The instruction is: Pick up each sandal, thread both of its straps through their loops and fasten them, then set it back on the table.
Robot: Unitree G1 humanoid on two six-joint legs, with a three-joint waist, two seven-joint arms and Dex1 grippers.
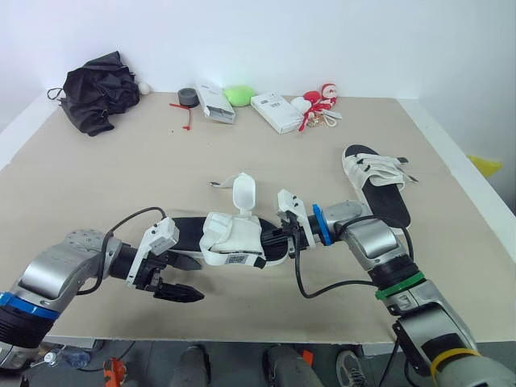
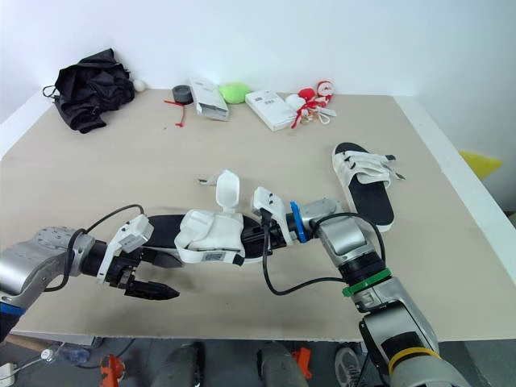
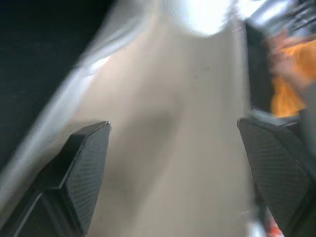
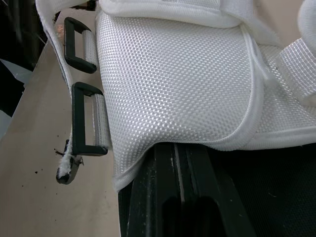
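- The table [image 1: 121, 177] is a beige top, with two sandals lying well apart on it.
- The near sandal [image 1: 230, 242] sits near the front edge at the middle, lying left to right, with a black sole and white straps.
- One white strap [image 1: 244, 192] on the near sandal is undone and stands up from the far side of the sandal.
- In the right wrist view, two black loops [image 4: 88, 118] hang side by side at the edge of the white woven upper, and a short white band passes through each one.
- The right gripper [image 1: 278, 239] reaches in from the right and has its shut fingers at the edge of the near sandal's white upper, over the black sole.
- The left gripper [image 1: 200, 280] is at the left end of the near sandal, on its near side.
- The left gripper's two black fingers [image 3: 84, 168] are spread wide and hold nothing, with bare table between them.
- The second sandal [image 1: 377, 181] lies flat farther back on the right, with its white straps laid across the black sole.
- Along the far edge, from left to right, are a black cloth bundle [image 1: 97, 89], a roll of tape [image 1: 189, 97], a white box [image 1: 276, 111], a green lump [image 1: 239, 95], a second white box and a red and white trinket [image 1: 318, 101].
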